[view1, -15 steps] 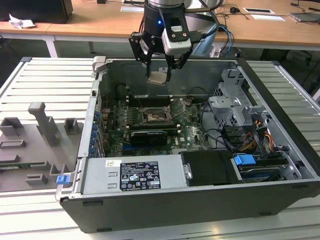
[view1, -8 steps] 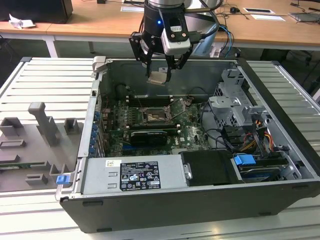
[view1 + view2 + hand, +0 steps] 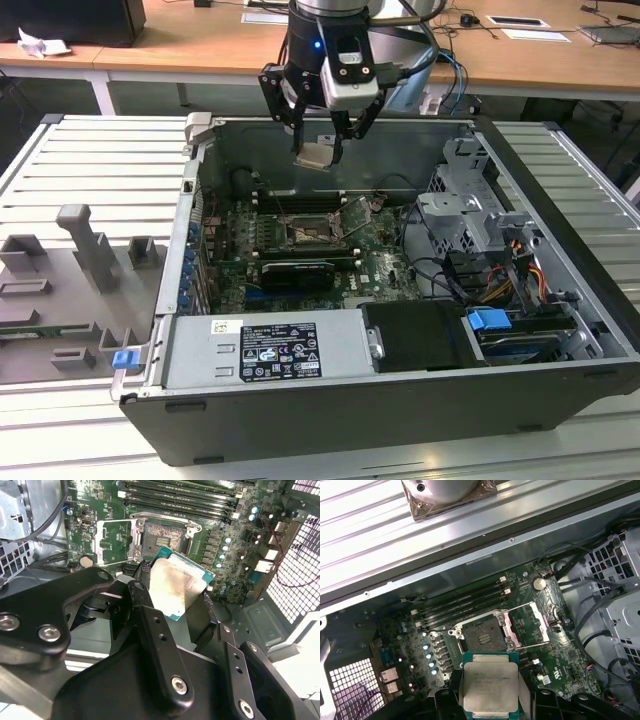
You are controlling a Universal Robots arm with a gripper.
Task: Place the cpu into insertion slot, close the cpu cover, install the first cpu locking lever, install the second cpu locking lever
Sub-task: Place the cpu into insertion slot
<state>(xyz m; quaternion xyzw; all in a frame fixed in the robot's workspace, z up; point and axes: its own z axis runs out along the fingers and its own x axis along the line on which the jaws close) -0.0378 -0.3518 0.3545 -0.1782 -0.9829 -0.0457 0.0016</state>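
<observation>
Open computer case (image 3: 420, 405) holding a green motherboard (image 3: 400, 645), gripper (image 3: 317, 148) clamped on the cpu (image 3: 490, 686), chip held in the air above the board, insertion slot (image 3: 482, 636) with contacts exposed, cpu cover (image 3: 532, 625) swung open beside it

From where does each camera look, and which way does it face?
Exterior view: off the arm, raised, looking down into the open computer case; shows the gripper holding the cpu.
First wrist view: on the arm, looking past the cpu at the insertion slot; gripper parts flank the cpu.
Second wrist view: on the arm, same target; black gripper links in front.
Both wrist views share cpu, empty slot, open cpu cover.
</observation>
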